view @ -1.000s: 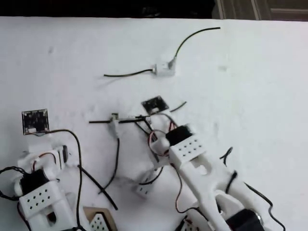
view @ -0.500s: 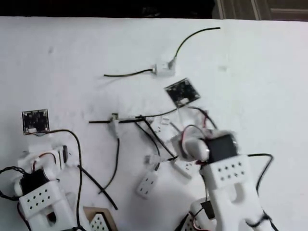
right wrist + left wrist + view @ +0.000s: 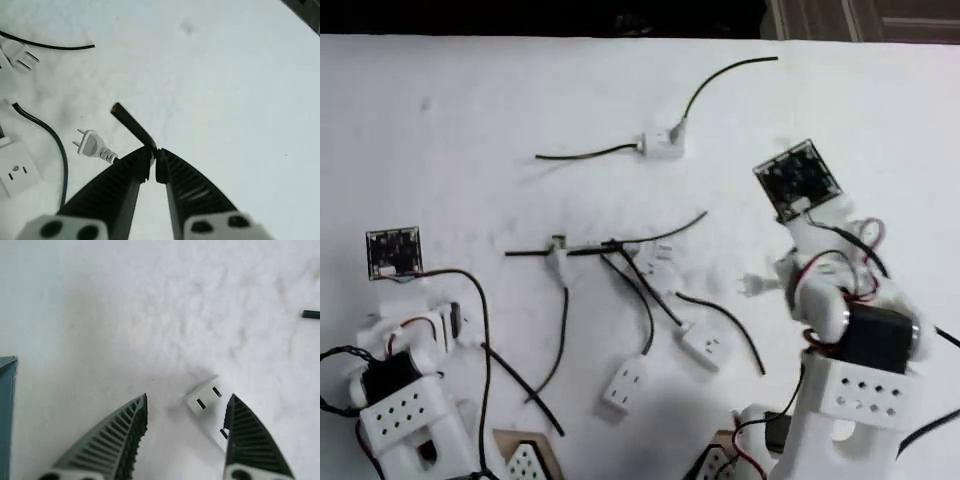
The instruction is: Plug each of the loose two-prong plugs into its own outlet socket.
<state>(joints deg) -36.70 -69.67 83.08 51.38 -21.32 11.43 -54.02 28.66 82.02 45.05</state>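
Two-prong plug [image 3: 91,143] hangs just beside the right pincer [image 3: 154,152], which is clamped on the black cord [image 3: 127,122], seemingly the plug's own. Its prongs point away from that pincer. The outlet socket [image 3: 705,345] lies near the plug, on its prong side. The left pincer [image 3: 189,397], spread wide around another socket [image 3: 206,401], is well apart from the plug.

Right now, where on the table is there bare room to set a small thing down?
Two bare patches on the table: the far left part, left of the joined plug and socket, and the far right corner, beyond the right arm. The middle is crowded: loose cables, a loose plug and two sockets.
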